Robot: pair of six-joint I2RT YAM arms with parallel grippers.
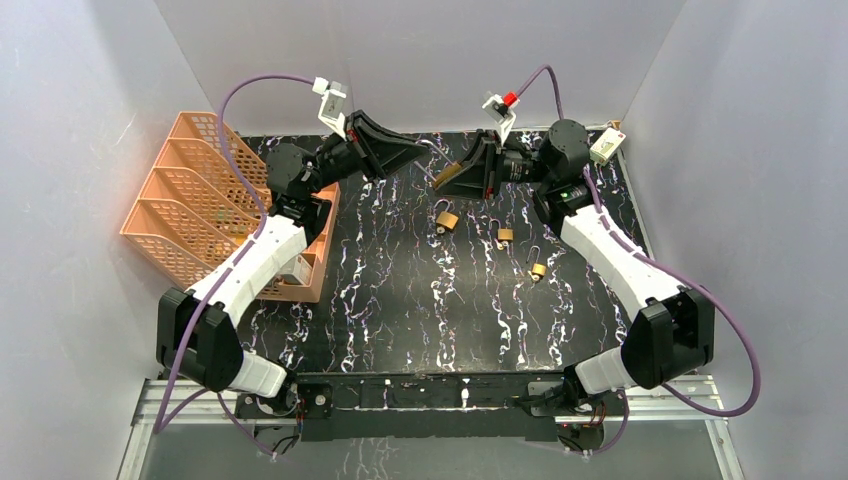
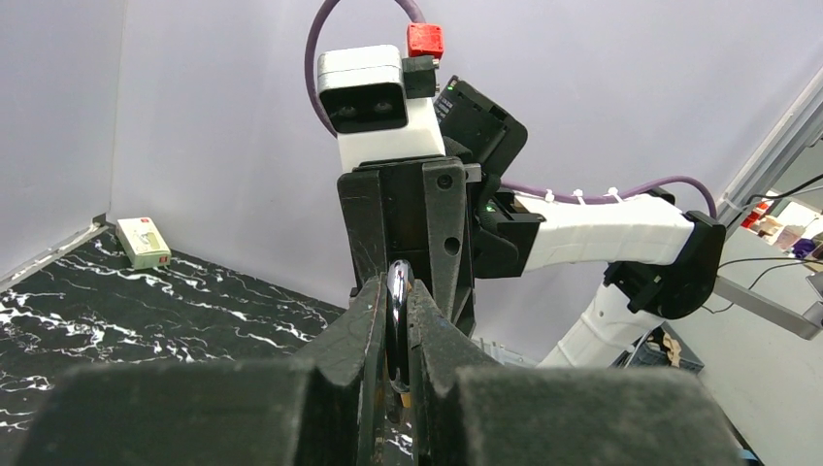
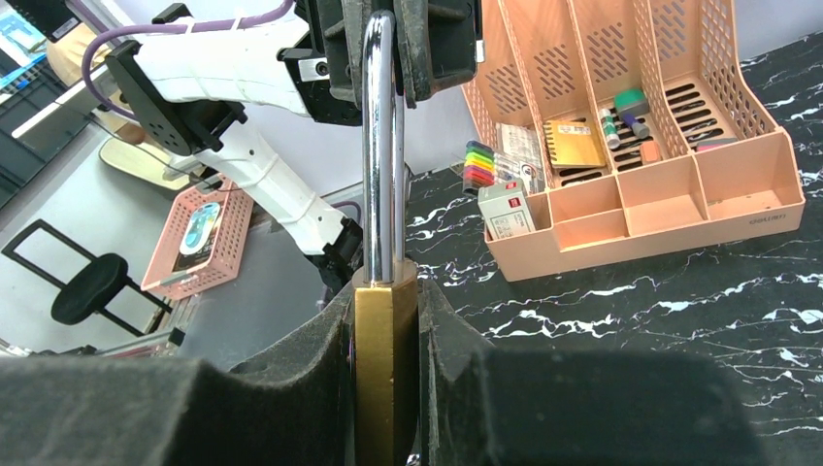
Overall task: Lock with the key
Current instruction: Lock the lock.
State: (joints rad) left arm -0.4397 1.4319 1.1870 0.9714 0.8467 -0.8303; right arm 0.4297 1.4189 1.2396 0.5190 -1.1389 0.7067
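the right gripper (image 3: 386,335), foam-padded jaws clenched on the flat brass body of the padlock (image 3: 385,388), holds it in the air over the black marbled table (image 1: 400,300). the left gripper (image 2: 393,325) has its jaws pinched on the smooth, rounded chrome shackle (image 3: 380,146). three small brass locks (image 1: 505,236) lie on the table.

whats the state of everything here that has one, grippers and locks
held padlock: off the table, gripped at both ends; locked or not, cannot tell
left gripper: shut on its shackle
right gripper: shut on its brass body
three loose padlocks: lying on the table, ungripped
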